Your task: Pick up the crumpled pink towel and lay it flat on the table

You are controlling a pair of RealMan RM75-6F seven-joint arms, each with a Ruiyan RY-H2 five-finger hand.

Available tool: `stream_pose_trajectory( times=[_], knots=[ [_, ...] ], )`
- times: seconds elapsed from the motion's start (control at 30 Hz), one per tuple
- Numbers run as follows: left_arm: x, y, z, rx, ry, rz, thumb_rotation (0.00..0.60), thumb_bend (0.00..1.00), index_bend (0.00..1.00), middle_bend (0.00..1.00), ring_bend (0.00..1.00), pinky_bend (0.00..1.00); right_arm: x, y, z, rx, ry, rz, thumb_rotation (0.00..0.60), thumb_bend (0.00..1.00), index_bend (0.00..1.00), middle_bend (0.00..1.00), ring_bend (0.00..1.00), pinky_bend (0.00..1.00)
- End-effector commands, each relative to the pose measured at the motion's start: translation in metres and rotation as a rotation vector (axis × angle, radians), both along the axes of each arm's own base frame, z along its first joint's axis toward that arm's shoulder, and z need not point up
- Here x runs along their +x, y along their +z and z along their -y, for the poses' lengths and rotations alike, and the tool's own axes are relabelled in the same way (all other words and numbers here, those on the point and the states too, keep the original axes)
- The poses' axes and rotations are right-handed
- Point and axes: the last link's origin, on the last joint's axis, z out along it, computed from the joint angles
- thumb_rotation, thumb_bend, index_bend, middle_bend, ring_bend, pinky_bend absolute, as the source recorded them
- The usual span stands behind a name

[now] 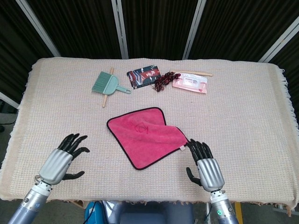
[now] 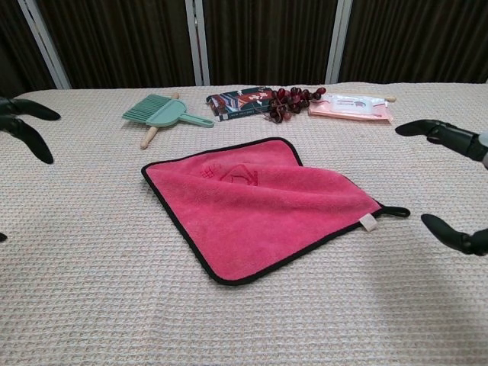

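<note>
Near edge, left: left hand [image 1: 60,161] sits low over the table [image 1: 261,116], back up, dark fingers [image 1: 74,141] spread and pointing away from the robot, thumb out to the side; it holds nothing. The chest view shows only its fingertips [image 2: 29,126] at the frame's left edge.
Near edge, right: right hand [image 1: 206,165] is raised the same way, back up, fingers [image 1: 198,148] close together, thumb sticking out toward the towel side; nothing in it. In the chest view only its fingertips [image 2: 438,133] and thumb tip enter from the right edge.
Towel: pink towel [image 1: 145,135] with black trim lies spread on the table between the two hands, turned like a diamond, mostly flat with a soft ridge running across it.
Towel vs right hand: its right corner, with a small white tag [image 2: 369,223] and a black loop [image 2: 395,211], lies just beside the right fingertips; whether they touch cannot be told.
Towel vs left hand: well apart.
Far row: green brush [image 1: 108,84] lying across a wooden stick, a dark printed packet [image 1: 144,75], a dark red beaded bundle [image 1: 161,81], a pink wipes pack [image 1: 190,84], a wooden stick [image 1: 194,73] behind it.
Writing: a faint stitched mark on the towel and print on the packet and wipes pack, all too small to read.
</note>
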Motion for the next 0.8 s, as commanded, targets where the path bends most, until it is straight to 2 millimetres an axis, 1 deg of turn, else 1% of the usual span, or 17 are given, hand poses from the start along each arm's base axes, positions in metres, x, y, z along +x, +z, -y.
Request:
stream_pose_trajectory(
  times=[0.03,0.17,0.33,0.53,0.7,0.8],
  knots=[
    [0.009,-0.035,0.005,-0.03,-0.035,-0.023,0.6,0.09,0.31,0.08,0.0,0.0,-0.004,0.004,0.002,-0.005,-0.009,0.009,0.6,0.43,0.08,0.0,0.0,0.0],
    [0.018,-0.068,0.003,-0.052,-0.023,-0.002,0.6,0.11,0.31,0.09,0.0,0.0,-0.006,0.009,0.005,-0.017,-0.018,0.027,0.6,0.43,0.08,0.0,0.0,0.0],
    [0.028,-0.103,-0.002,-0.051,-0.039,-0.008,0.6,0.19,0.37,0.11,0.0,0.0,-0.007,0.012,0.006,-0.021,-0.027,0.047,0.6,0.43,0.08,0.0,0.0,0.0],
    [0.038,-0.135,-0.012,0.003,-0.054,-0.023,0.6,0.23,0.41,0.13,0.0,0.0,-0.008,0.014,0.008,-0.022,-0.032,0.055,0.6,0.43,0.08,0.0,0.0,0.0],
    [0.049,-0.156,-0.02,0.022,-0.047,0.0,0.6,0.24,0.42,0.14,0.0,0.0,-0.009,0.013,0.008,-0.018,-0.035,0.057,0.6,0.43,0.08,0.0,0.0,0.0],
    [0.057,-0.165,-0.024,0.034,-0.058,0.013,0.6,0.24,0.41,0.14,0.0,0.0,-0.01,0.013,0.008,-0.017,-0.039,0.057,0.6,0.43,0.08,0.0,0.0,0.0]
  ],
)
